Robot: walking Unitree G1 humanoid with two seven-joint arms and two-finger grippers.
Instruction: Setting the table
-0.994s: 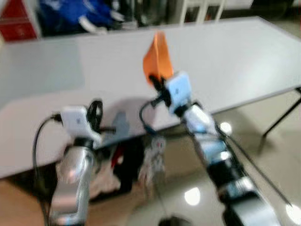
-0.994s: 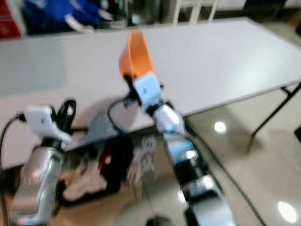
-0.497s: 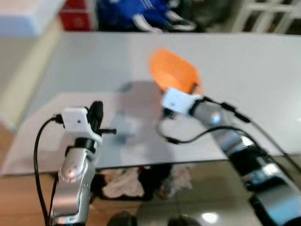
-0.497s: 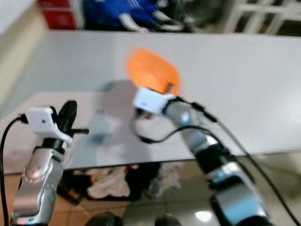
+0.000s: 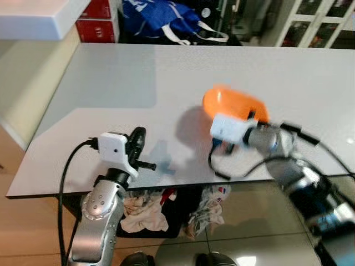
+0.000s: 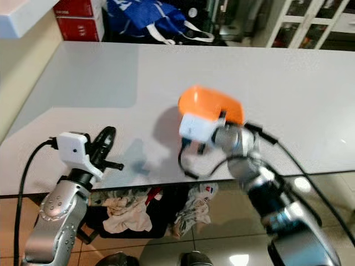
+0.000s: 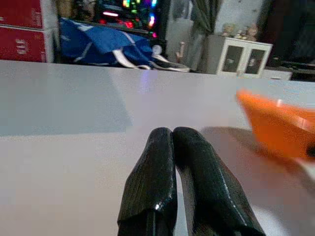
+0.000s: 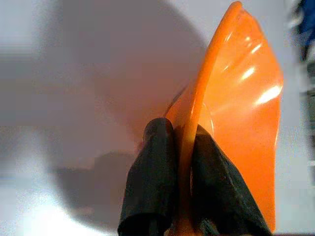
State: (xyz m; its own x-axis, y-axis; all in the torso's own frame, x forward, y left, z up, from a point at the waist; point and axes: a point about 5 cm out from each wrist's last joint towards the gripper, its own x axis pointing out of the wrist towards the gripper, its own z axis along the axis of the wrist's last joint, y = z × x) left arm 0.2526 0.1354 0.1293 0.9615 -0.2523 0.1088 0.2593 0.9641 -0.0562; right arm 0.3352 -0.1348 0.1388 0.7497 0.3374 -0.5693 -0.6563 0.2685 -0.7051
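1. Right gripper (image 8: 179,147) clamped on orange bowl's (image 5: 233,105) rim, fingers either side.
2. Bowl held over white table (image 5: 111,88), towards its near edge.
3. Left gripper (image 7: 172,142) closed, empty, above near edge.

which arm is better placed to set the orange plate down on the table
Right. The right claw is already shut on the rim of the orange plate and holds it over the table. The left claw is shut and empty, near the table's front edge.
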